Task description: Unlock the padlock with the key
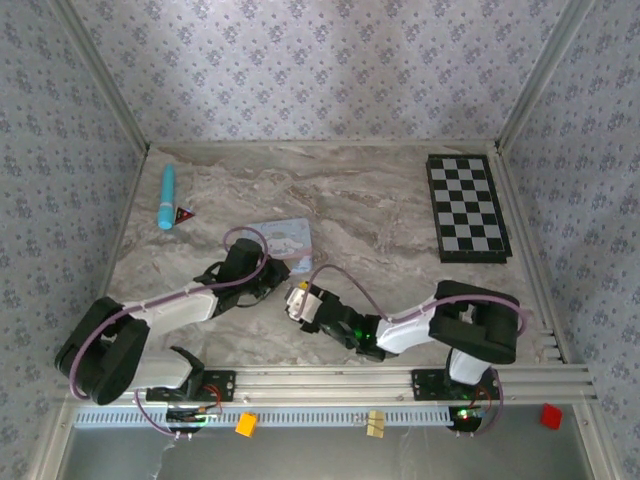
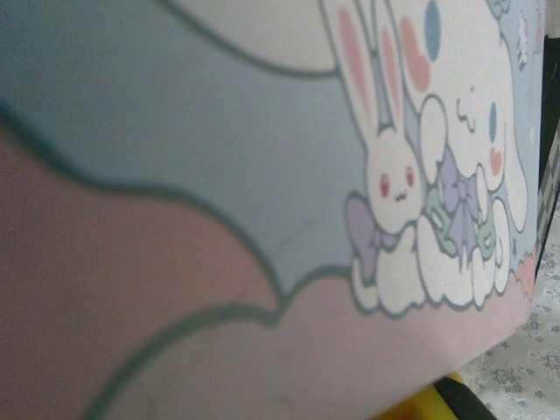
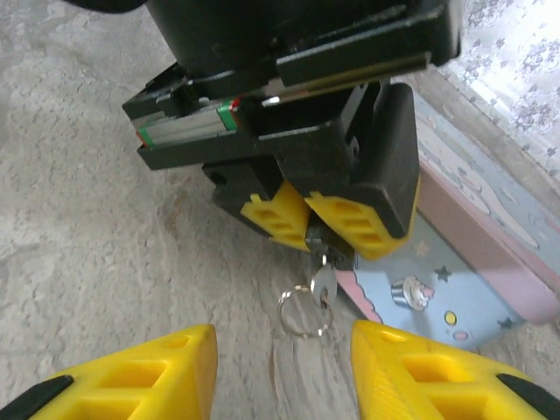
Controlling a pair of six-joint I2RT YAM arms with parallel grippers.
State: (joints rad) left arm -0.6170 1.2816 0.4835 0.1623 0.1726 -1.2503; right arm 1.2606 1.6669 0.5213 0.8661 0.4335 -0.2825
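Cartoon tin point(image 3: 462, 302) just beside padlock point(image 3: 318, 237)

arms point(image 1: 170, 305): black joints, white links | cables point(image 1: 345, 278): purple | jaws: yellow, black-backed

The left claw point(image 3: 306, 226) hides most of the padlock point(image 3: 322, 241).

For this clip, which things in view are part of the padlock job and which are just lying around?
Part of the job: padlock, pinched in the left gripper; key hanging below it; right gripper, open, facing the key.

Lying about: cartoon tin, chessboard, blue tube, small coloured blocks near the arm bases.
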